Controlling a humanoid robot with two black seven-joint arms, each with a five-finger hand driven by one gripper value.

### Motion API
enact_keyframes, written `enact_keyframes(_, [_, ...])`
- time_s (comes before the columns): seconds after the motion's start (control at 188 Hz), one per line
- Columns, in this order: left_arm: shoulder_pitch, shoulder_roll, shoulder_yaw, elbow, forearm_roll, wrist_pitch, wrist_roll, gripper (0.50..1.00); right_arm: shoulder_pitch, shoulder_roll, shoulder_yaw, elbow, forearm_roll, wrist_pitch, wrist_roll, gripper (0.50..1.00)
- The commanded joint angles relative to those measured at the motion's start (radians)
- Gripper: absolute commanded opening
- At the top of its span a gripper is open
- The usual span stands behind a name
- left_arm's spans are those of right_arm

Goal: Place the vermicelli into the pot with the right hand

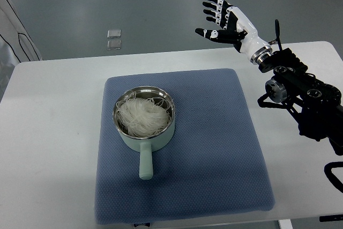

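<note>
A pale green pot [143, 132] with a short handle pointing toward me stands on a blue mat [214, 148] on the white table. A nest of white vermicelli [142, 117] lies inside the pot. My right hand [221, 20] is raised beyond the table's far edge, up and to the right of the pot. Its fingers are spread and it holds nothing. Its black arm [300, 92] comes in from the right edge.
The white table [53, 132] carries the mat in its middle. Two small clear squares [113, 39] lie on the grey floor beyond the table. A white object shows at the left edge [13, 36].
</note>
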Motion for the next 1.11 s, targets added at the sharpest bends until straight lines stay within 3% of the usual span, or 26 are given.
enact_keyframes(0.0, [0.0,0.0,0.0,0.0,0.0,0.0,0.0,1.0,-0.014,0.0,-0.001,-0.019,0.096,-0.017,-0.002,0.895])
enact_keyframes(0.33, [0.0,0.0,0.001,0.0,0.0,0.0,0.0,1.0,-0.026,0.012,-0.001,-0.108,0.397,-0.029,-0.002,0.897])
enact_keyframes(0.388, [0.0,0.0,0.0,0.0,0.0,0.0,0.0,1.0,-0.026,0.014,0.0,-0.118,0.432,-0.055,-0.001,0.917])
enact_keyframes(0.516, [0.0,0.0,0.0,0.0,0.0,0.0,0.0,1.0,-0.027,0.015,-0.001,-0.119,0.444,-0.101,0.001,0.919])
enact_keyframes(1.107, [0.0,0.0,0.0,0.0,0.0,0.0,0.0,1.0,-0.049,0.028,0.0,-0.119,0.444,-0.11,0.013,0.921])
